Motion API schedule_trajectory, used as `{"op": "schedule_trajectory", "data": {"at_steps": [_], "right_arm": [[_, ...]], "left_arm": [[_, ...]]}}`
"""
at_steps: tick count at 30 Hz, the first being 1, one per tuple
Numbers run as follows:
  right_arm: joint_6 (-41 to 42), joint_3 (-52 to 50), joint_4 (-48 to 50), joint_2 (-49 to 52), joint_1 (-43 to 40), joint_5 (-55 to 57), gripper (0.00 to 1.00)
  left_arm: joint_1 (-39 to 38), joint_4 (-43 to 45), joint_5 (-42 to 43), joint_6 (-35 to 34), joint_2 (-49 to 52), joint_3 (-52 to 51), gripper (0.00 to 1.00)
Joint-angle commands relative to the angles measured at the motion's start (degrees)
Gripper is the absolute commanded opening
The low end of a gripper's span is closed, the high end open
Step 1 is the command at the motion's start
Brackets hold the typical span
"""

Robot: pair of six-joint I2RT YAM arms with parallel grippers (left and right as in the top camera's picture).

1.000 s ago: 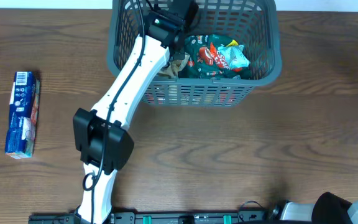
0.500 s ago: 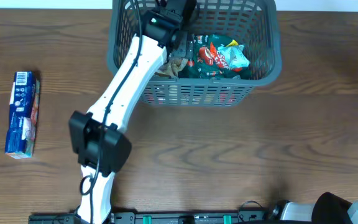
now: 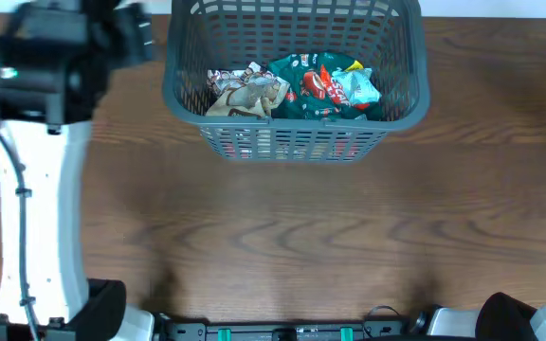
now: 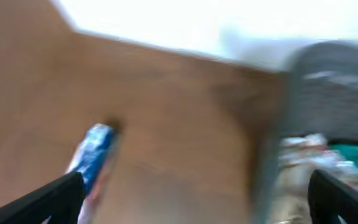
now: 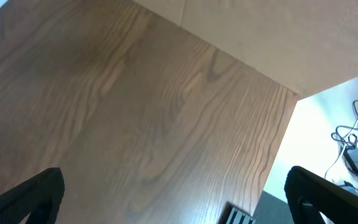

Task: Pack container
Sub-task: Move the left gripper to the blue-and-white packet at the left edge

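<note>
The grey slotted container point(image 3: 297, 142) stands at the back middle of the table. Inside lie a tan packet point(image 3: 246, 92), a green and red packet point(image 3: 306, 90) and a pale blue one point(image 3: 356, 87). My left arm point(image 3: 36, 189) reaches over the table's left side, blurred. The left wrist view is smeared: my left gripper point(image 4: 191, 202) is open and empty over bare wood. A blue packet point(image 4: 95, 152) lies by its left finger, and the container point(image 4: 334, 68) is at the right. The overhead view hides that blue packet under the arm. My right gripper point(image 5: 173, 199) is open and empty above bare wood.
Brown wooden table point(image 3: 349, 237) throughout. The right arm's base point(image 3: 538, 317) sits at the front right corner. The right wrist view shows the table's edge point(image 5: 291, 124), with cables point(image 5: 353, 149) on the floor beyond it.
My left gripper opened and left the tan packet in the container. The left arm then swung out of the container to the table's left side, covering the blue packet. The right arm is still.
</note>
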Motion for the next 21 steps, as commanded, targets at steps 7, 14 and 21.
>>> {"op": "schedule_trajectory", "data": {"at_steps": [7, 14, 21], "right_arm": [[1.0, 0.0, -0.1, -0.6, -0.4, 0.6, 0.99], [1.0, 0.0, -0.1, -0.6, -0.4, 0.6, 0.99], [1.0, 0.0, -0.1, -0.6, -0.4, 0.6, 0.99]], "left_arm": [[15.2, -11.6, -1.0, 1.2, 3.3, -1.2, 0.99], [24.7, -11.4, -1.0, 1.2, 3.5, -6.1, 0.99], [29.6, -6.1, -0.5, 7.6, 3.5, -16.9, 0.99]]}}
